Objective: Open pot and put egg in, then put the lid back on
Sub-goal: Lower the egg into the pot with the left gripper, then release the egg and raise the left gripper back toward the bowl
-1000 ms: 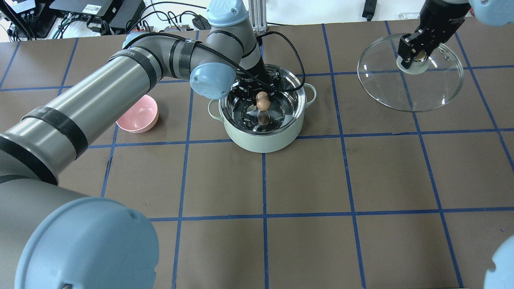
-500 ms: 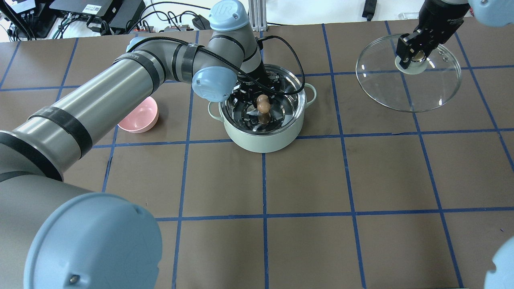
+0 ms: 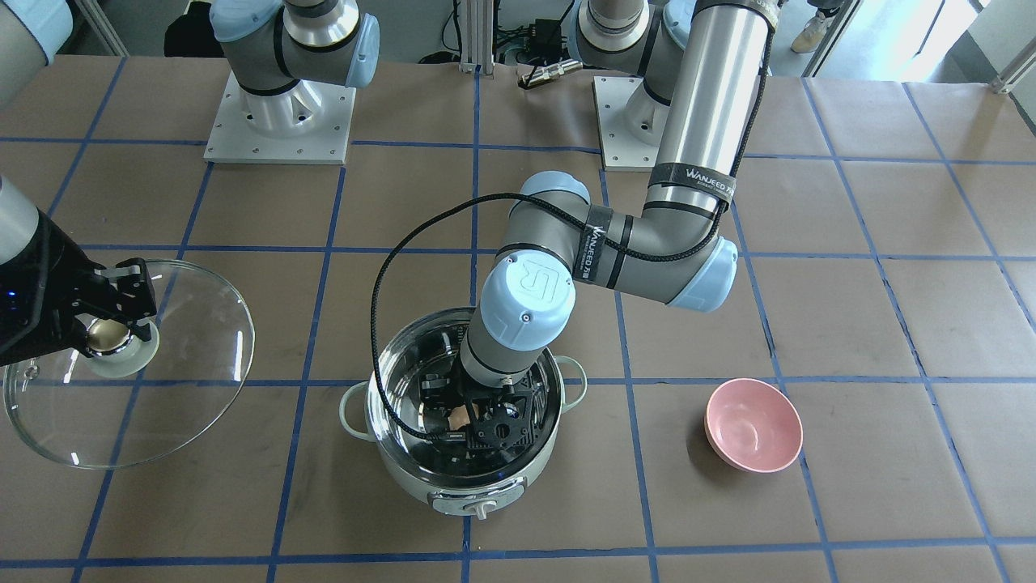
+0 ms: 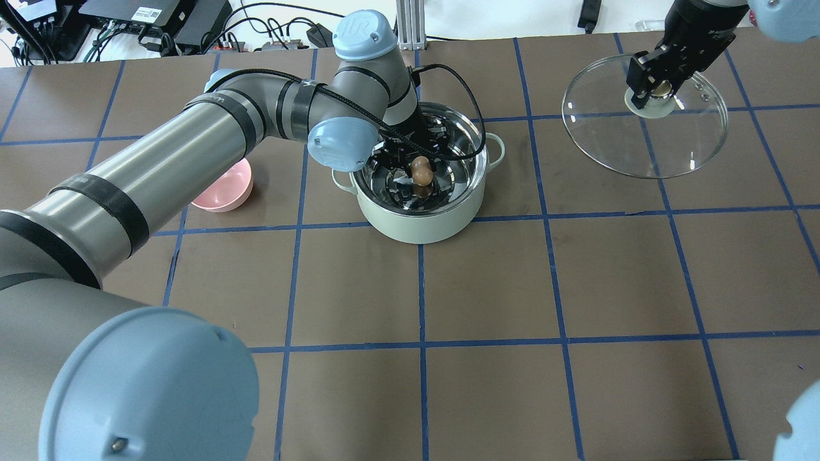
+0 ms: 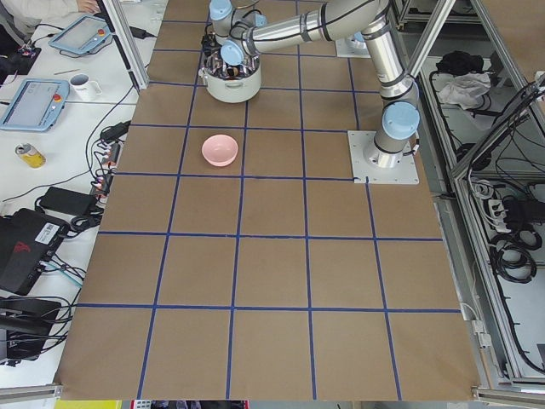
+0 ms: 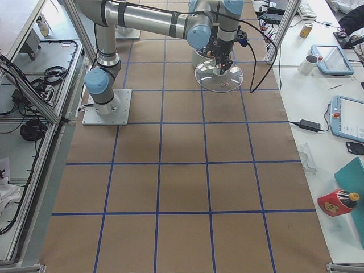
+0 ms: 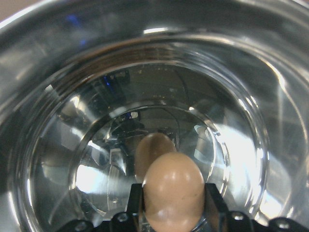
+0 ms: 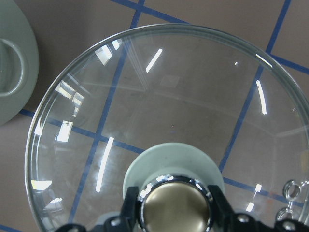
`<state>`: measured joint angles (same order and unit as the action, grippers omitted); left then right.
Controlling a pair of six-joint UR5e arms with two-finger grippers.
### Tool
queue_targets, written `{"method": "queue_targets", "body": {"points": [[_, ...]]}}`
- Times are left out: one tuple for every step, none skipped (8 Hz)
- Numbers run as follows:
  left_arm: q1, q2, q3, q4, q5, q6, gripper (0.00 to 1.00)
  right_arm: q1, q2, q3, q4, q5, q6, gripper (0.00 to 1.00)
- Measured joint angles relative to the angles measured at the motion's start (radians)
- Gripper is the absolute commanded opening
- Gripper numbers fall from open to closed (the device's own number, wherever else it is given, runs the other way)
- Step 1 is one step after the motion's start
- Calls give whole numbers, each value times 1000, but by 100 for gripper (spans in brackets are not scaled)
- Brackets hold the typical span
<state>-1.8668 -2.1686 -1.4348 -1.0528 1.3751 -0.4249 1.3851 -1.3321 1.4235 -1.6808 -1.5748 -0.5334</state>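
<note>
The mint-green pot [image 4: 419, 221] stands open at the table's middle back, its steel inside [image 7: 87, 145] shiny. My left gripper [image 4: 419, 168] reaches down into it, shut on the tan-brown egg [image 4: 421, 169]; the egg [image 7: 173, 191] hangs just above the pot's floor, its reflection below it. The egg also shows in the front view [image 3: 459, 418] under the wrist. My right gripper [image 4: 655, 86] is shut on the gold-beige knob [image 8: 175, 208] of the glass lid [image 4: 666, 144], held level above the table to the pot's right. The lid shows in the front view [image 3: 194, 356] too.
A small pink bowl [image 4: 224, 186] sits left of the pot. A black cable [image 3: 380, 324] loops from the left wrist over the pot's rim. Cables and boxes [image 4: 128, 19] lie beyond the table's back edge.
My left gripper has sunk deeper into the pot with the egg. My right gripper has kept the lid almost still.
</note>
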Motion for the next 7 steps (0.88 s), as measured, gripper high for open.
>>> {"method": "queue_targets", "body": {"points": [[0,0,-8,11,0,1,59,0,0,0,0,1,1,0],[0,0,-13,17,-1,2,68,0,0,0,1,1,1,0],[0,0,-15,20,-1,1,74,0,0,0,1,1,1,0],[0,0,-16,21,-1,-1,83,0,0,0,1,1,1,0],[0,0,-17,21,-2,-3,85,0,1,0,0,4,0,0],[0,0,-21,21,-2,-5,91,0,1,0,-1,8,0,0],[0,1,-25,22,-2,-14,91,0,0,0,-1,12,1,0]]}}
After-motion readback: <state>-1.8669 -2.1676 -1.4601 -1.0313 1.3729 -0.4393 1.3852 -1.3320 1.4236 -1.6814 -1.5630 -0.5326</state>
